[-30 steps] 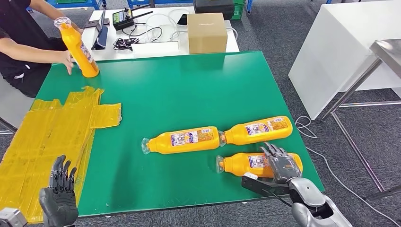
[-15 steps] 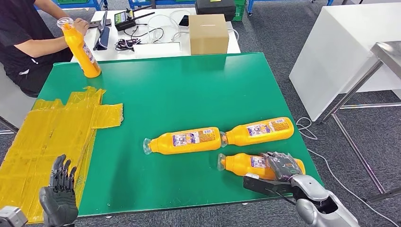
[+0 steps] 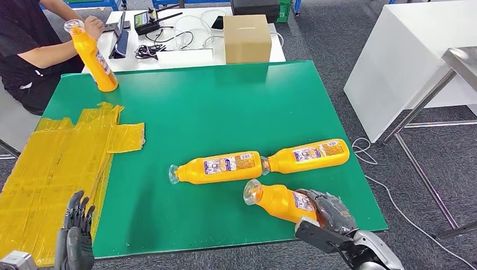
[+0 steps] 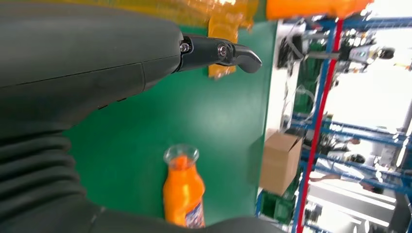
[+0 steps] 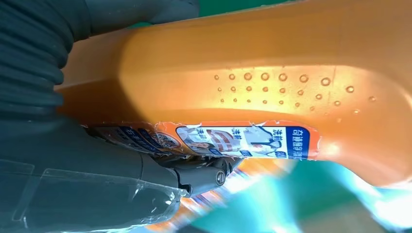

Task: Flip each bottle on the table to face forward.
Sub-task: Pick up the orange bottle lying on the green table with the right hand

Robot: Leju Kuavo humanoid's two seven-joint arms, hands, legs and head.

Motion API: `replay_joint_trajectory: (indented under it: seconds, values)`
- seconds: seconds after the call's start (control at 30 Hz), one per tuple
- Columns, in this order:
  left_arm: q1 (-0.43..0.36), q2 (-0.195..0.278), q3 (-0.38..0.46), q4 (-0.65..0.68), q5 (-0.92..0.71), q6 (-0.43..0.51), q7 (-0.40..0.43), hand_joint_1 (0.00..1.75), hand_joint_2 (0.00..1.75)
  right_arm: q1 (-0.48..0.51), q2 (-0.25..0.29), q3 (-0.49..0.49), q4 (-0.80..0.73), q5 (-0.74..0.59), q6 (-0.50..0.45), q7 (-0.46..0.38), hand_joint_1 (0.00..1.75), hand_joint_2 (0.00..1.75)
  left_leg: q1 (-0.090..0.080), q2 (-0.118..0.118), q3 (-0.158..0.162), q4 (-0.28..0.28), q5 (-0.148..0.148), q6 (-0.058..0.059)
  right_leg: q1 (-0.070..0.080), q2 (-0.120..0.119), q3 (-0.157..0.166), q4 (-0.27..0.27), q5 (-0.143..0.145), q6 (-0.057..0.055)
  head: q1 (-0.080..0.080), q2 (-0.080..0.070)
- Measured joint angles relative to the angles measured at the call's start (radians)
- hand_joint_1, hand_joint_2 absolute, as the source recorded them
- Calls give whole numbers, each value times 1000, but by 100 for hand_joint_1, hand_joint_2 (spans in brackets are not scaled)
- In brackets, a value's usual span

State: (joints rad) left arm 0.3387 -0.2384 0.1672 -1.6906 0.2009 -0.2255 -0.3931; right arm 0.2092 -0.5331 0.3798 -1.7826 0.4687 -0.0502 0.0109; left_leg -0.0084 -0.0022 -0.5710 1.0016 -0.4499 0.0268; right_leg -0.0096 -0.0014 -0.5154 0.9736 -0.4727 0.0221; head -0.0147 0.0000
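The right hand (image 3: 329, 209) grips the nearest bottle (image 3: 279, 201) at its base, neck angling away toward the middle bottle (image 3: 219, 166).

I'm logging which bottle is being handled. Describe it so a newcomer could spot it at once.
On the green table, look at the near right corner. Of three orange bottles lying there, it is the nearest bottle: gripped by the right robot hand, tilted with its cap end raised.

A workshop or lab: blue racking (image 4: 318, 121), grey carpet (image 3: 332, 39), cable-strewn white bench (image 3: 185, 53).
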Motion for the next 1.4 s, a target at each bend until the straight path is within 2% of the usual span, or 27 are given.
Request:
replay_joint_trajectory:
  seconds: [0.2, 0.3, 0.47, 0.73, 0.93, 1.13, 1.3, 1.4]
  values:
    - [18, 8, -83, -20, 39, -20, -5, 0, 175, -12, 81, 9, -67, -74, -17, -69, 175, 175, 1, 0, -1, 0, 0, 0, 2, -1, -1, 0, 0, 0, 1, 0]
    - [25, 27, -147, -40, 87, -28, -6, 0, 175, -53, 138, 8, -38, -108, -2, -103, 175, 175, 1, 1, -1, 0, 0, 0, 2, 0, -1, 0, 0, 0, 1, 0]
    - [24, 69, -263, -77, 151, -23, -8, 0, 175, -137, 227, 14, 45, -119, 8, -113, 175, 175, 1, 1, 0, 0, 1, 0, 1, 0, 0, 0, 0, 0, 0, 0]
    - [21, 107, -349, -99, 176, -17, -16, 0, 175, -184, 282, 21, 102, -116, 11, -113, 175, 175, 0, 0, -3, 0, 1, 0, 1, 0, -3, 0, 0, 0, 1, 0]
    - [-4, 147, -435, -110, 210, -3, -17, 0, 175, -266, 346, 69, 176, -97, 23, -96, 175, 175, 1, 0, -3, 0, 1, -1, 2, 0, -3, 0, 0, 0, 0, 0]
    - [-19, 176, -476, -110, 216, 11, -20, 0, 175, -336, 407, 130, 247, -68, 19, -86, 175, 175, 2, 0, -4, 0, 2, -1, 2, -1, -4, 1, 0, 0, 1, 0]
    - [-22, 182, -482, -114, 221, 33, -22, 0, 175, -378, 467, 204, 280, -6, -7, -62, 175, 175, 2, 0, -5, 0, 2, -1, 2, -1, -5, 1, 0, 0, 0, 0]
    - [-21, 182, -482, -122, 221, 38, -21, 0, 175, -393, 485, 228, 294, 1, -13, -55, 175, 175, 2, -1, -6, 0, 2, -1, 2, -1, -5, 1, 0, 0, 0, 0]
